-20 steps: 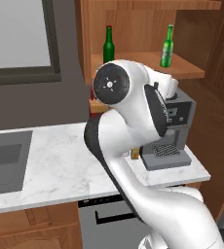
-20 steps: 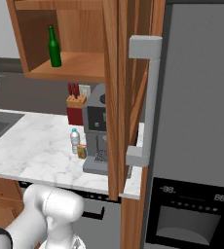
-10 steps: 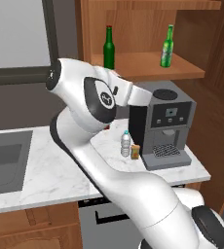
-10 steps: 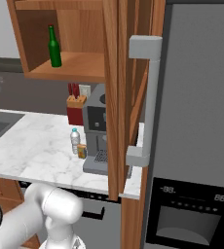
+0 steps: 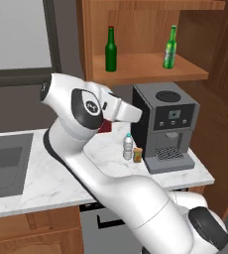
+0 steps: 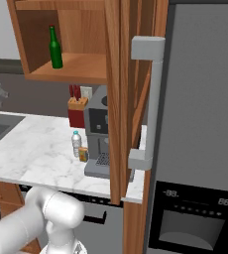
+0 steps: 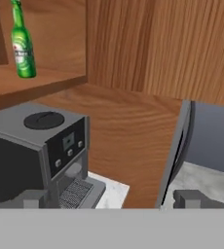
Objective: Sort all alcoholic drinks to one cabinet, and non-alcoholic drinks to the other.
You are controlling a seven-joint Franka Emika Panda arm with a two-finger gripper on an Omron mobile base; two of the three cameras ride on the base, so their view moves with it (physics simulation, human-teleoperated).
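Observation:
Two green glass beer bottles stand upright on the shelf of the open brown wall cabinet [image 5: 150, 69]: a darker one with a red cap [image 5: 110, 49] [image 6: 55, 48] on the left and a bright green one with a pale label [image 5: 170, 48] [image 7: 22, 44] on the right. A clear plastic water bottle [image 5: 128, 147] [image 6: 76, 144] with a blue cap stands on the marble counter, left of the coffee machine [image 5: 168, 124]. My gripper [image 7: 113, 198] is open and empty, above the coffee machine and at about the height of the shelf. The other cabinet is out of view.
A small orange box [image 5: 138, 155] sits beside the water bottle. A red knife block [image 6: 77, 111] stands behind the bottle at the wall. The sink [image 5: 2, 163] is at the counter's left. A tall wood panel [image 6: 118, 99] and a grey fridge [image 6: 200, 99] close the right side.
The arm has swung away from the front of the coffee machine toward the left, uncovering the water bottle. The bottles have not moved, and the gripper stays open.

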